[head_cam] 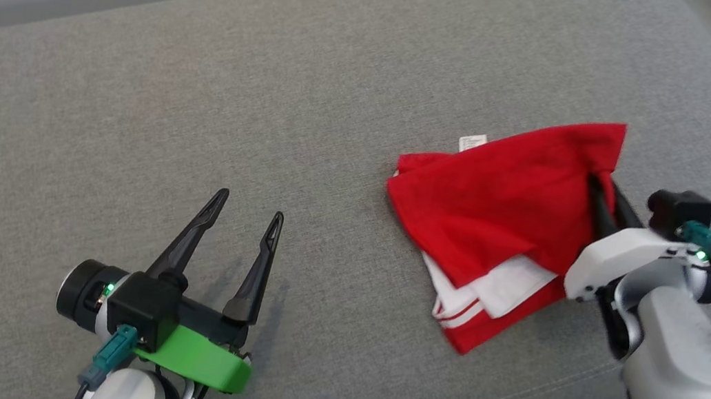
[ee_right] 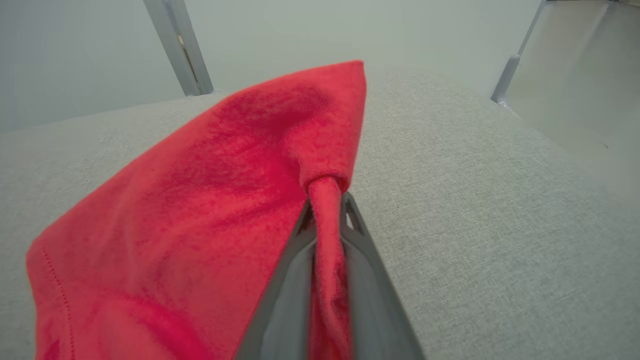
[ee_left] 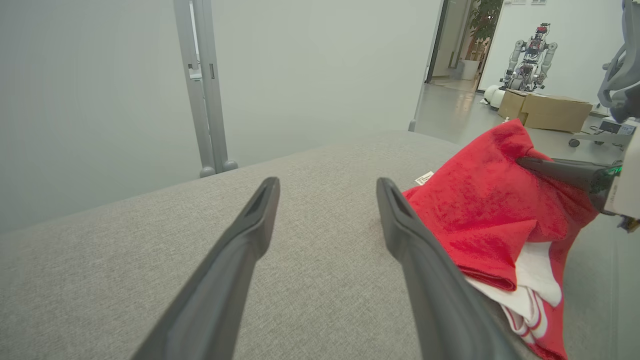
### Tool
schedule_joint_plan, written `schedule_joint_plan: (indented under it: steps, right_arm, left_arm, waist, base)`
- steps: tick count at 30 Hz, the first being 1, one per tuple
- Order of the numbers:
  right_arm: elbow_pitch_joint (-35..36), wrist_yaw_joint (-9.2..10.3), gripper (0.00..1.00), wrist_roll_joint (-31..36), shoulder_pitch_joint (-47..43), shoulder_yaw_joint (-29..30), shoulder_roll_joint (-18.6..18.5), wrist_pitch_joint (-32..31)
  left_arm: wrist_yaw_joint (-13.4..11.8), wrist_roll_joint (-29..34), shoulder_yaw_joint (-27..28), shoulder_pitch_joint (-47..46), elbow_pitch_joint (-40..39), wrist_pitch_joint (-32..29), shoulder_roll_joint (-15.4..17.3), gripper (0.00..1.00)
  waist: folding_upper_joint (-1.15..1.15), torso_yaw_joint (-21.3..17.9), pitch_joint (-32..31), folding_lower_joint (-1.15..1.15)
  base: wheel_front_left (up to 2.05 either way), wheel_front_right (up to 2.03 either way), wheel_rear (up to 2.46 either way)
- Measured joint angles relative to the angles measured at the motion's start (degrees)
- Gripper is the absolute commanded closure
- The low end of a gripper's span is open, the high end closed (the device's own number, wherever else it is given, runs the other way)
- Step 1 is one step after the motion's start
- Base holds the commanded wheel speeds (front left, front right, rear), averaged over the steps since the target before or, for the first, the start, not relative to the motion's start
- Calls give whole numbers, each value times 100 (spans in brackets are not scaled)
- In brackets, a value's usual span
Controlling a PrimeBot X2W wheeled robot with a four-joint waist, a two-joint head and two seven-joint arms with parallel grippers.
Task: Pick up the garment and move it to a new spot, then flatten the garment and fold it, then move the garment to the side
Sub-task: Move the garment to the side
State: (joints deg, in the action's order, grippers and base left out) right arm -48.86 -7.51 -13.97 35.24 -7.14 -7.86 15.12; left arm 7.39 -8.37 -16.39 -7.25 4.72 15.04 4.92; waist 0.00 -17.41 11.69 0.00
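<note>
Grey woven fabric covers the broad padded surface (head_cam: 202,101) on which everything is carried. Toward the right end of that surface, close to its near edge, the garment (head_cam: 501,199) is found: red cloth, with a white panel and red-and-white striped trim showing on its near side. It is gathered into several overlapping layers rather than spread out, and its far right corner is raised off the surface into a peak.

That corner is pinched by the right gripper (ee_right: 327,200), whose two dark fingers are pressed together on a rolled strand of the red cloth, as is plainly shown in the right wrist view. The left gripper (head_cam: 248,205) is held over the near left part of the surface, well apart from the garment, with its fingers spread wide and nothing between them. A small white label (head_cam: 473,142) is seen at the garment's far edge.

The folding step is judged to be in hand or just completed, since the cloth is already layered, though the stack is loose and uneven. If a fold is intended, the raised corner has to be carried over the layers and laid flat. If the move to the side is meant, the layers may well be pulled open by a one-corner grip, so a low drag along the surface — or support from the free left gripper — would be called for.
</note>
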Motion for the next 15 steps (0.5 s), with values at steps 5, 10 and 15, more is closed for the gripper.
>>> schedule_joint_plan:
  steps: [5,10,15]
  right_arm:
    - [-393,0,100,465,735,593,-434,-1]
    - [-662,-1,100,1013,1410,1287,-946,-7]
    - [-777,-1,100,1634,1740,2163,-1461,-8]
  left_arm:
    - [0,8,-26,-108,-70,0,123,0]
    - [0,-5,-8,-252,-138,-1,214,0]
    - [0,0,-16,-304,-216,0,277,0]
  waist:
    - [0,328,342,0]
    - [0,620,762,0]
    - [0,925,1126,1]
  base:
    - [0,0,0]
    - [0,0,0]
    - [0,0,0]
